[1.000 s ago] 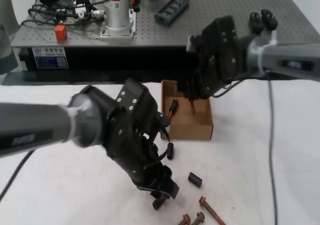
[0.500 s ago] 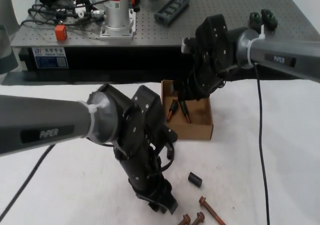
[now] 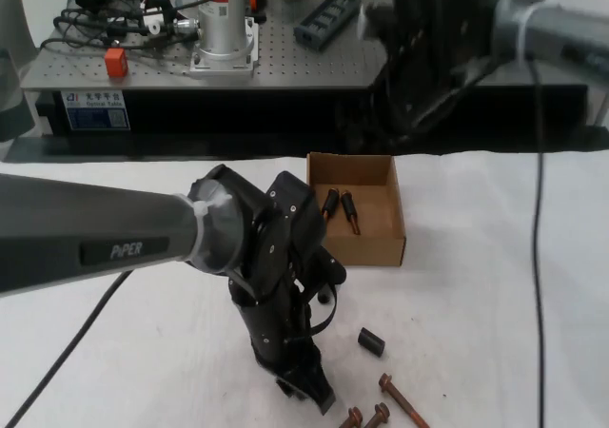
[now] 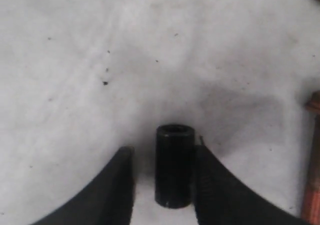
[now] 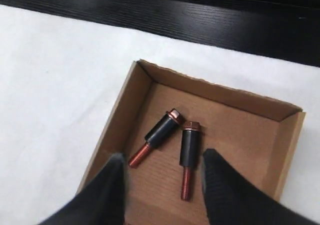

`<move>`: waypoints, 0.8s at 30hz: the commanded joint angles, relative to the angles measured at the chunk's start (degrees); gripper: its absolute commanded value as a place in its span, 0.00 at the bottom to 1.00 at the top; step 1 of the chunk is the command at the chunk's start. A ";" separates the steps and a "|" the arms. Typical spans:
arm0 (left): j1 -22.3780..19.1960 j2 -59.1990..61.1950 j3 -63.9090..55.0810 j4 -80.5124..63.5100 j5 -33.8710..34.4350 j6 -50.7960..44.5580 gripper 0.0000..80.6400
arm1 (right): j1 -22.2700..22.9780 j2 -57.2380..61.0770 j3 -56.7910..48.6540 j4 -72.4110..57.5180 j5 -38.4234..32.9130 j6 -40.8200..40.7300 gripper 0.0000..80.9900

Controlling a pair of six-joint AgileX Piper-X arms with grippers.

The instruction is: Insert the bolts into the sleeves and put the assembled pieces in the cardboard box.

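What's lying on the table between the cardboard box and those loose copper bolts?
A loose black sleeve lies between the cardboard box and the loose bolts, seen in the high view.

White cloth counter (image 3: 495, 304) under me. Behind it, grey perforated metal table (image 3: 314, 62) carrying small orange cube (image 3: 115, 62), silver cylindrical metal post (image 3: 221, 14), dark slotted tray (image 3: 326, 17), tangle of black cables (image 3: 105, 19). Blue-white label (image 3: 95, 109) on its black front.

The left arm (image 3: 114, 243) is a grey tube with white lettering, a white band and a black wrist housing (image 3: 276, 247) with bright screws. The right arm (image 3: 561, 29) is built alike. Black cables (image 3: 538, 209) trail from both. The fingers (image 4: 112, 195) are black and straight.
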 commanded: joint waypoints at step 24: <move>5.16 -32.77 18.31 -20.88 -0.13 -17.36 0.01 | 10.55 -11.67 35.98 3.93 5.81 -7.55 0.34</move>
